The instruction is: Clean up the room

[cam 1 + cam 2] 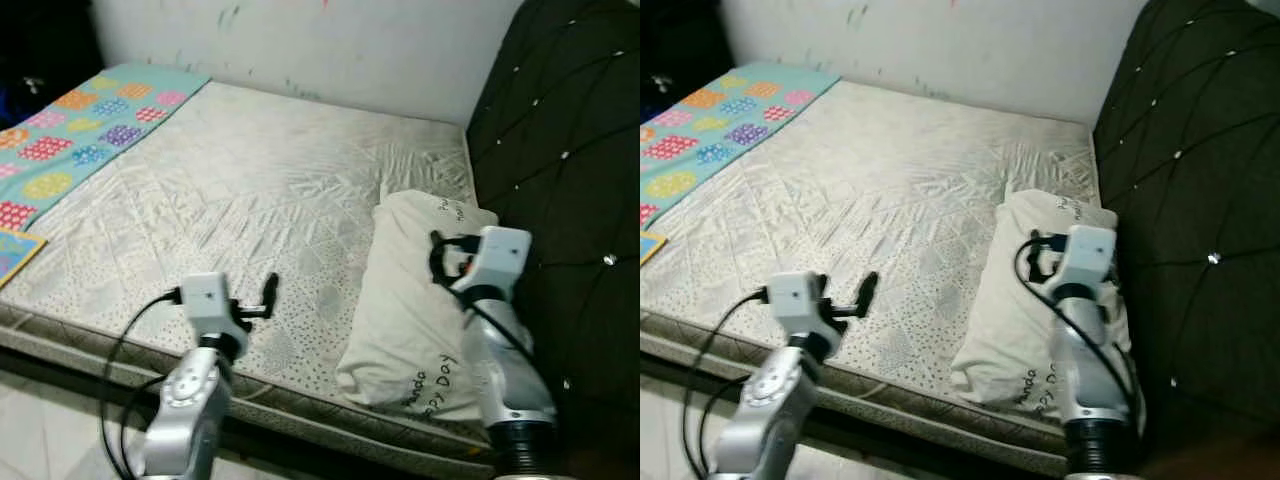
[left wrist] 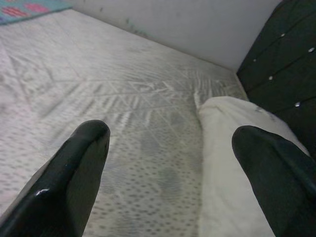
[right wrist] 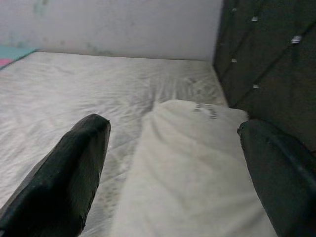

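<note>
A cream pillow [image 1: 410, 310] with dark lettering lies on the bare quilted mattress [image 1: 250, 190], against the dark tufted headboard [image 1: 570, 150]. My right gripper [image 1: 442, 256] hovers well above the pillow's upper half, fingers open with nothing between them; in its wrist view the pillow [image 3: 192, 163] lies below the spread fingers [image 3: 64, 173]. My left gripper [image 1: 266, 297] is open over the mattress near its front edge, a little left of the pillow. In the left wrist view, the pillow [image 2: 232, 163] sits by one finger [image 2: 276, 173].
A turquoise blanket [image 1: 80, 130] with coloured patches covers the far left of the bed. A small colourful flat item [image 1: 14, 252] lies at the left edge. A white wall [image 1: 350, 45] runs behind the bed. Pale floor [image 1: 45, 420] shows below the mattress front.
</note>
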Controlling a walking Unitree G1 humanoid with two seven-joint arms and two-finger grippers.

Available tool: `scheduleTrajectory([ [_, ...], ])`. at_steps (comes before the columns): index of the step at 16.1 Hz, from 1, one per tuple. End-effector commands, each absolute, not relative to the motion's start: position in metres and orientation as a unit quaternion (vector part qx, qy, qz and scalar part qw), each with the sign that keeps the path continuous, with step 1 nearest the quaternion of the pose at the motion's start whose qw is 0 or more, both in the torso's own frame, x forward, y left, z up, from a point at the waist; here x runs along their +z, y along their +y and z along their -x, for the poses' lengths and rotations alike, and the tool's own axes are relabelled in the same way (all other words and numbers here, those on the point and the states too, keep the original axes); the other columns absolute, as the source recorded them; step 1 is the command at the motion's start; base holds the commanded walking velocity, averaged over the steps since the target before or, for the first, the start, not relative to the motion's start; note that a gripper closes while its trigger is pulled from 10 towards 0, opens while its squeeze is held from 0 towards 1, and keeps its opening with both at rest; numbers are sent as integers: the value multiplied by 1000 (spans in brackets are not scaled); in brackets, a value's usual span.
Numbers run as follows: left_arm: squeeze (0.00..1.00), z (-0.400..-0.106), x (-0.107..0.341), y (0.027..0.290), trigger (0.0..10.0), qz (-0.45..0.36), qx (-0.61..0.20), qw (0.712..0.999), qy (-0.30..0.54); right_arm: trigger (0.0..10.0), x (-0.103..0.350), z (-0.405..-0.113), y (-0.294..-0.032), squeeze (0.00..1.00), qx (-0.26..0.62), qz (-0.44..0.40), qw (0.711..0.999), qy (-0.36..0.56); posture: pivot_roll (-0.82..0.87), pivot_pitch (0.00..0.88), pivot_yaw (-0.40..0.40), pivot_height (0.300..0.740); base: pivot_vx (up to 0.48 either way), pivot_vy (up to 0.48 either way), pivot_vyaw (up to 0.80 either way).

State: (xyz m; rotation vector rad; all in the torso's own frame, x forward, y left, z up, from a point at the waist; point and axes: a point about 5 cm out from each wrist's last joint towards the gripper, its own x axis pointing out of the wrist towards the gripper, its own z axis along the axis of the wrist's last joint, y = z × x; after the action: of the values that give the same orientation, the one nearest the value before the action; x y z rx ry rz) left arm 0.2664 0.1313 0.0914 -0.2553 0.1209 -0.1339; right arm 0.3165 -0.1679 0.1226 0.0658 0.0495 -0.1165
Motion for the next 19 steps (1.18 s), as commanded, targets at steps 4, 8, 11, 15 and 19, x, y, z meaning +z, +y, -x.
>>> scheduleTrajectory([
  [4, 0, -267, 92, 126, 10000, 130, -72, 987, 63, 10000, 122, -316, -170, 0, -53, -29, 998, 30, -71, 0, -28, 740, 0, 352, 0],
  [8, 0, -266, 93, 126, 10000, 134, -72, 987, 57, 10000, 121, -316, -170, 0, -49, -30, 998, 31, -72, 0, -30, 740, 0, 354, 0],
  [11, 0, -266, 96, 124, 10000, 136, -82, 986, 47, 10000, 119, -315, -169, 0, -46, -29, 998, 34, -73, 0, -31, 740, 0, 0, 0],
  [15, 0, -265, 98, 124, 10000, 140, -90, 985, 41, 10000, 119, -315, -169, 0, -42, -26, 998, 35, -75, 0, -30, 740, 0, 0, 0],
  [19, 0, -264, 98, 124, 10000, 142, -94, 985, 39, 10000, 117, -315, -167, 0, -39, -23, 998, 38, -71, 0, -31, 740, 220, 0, 0],
])
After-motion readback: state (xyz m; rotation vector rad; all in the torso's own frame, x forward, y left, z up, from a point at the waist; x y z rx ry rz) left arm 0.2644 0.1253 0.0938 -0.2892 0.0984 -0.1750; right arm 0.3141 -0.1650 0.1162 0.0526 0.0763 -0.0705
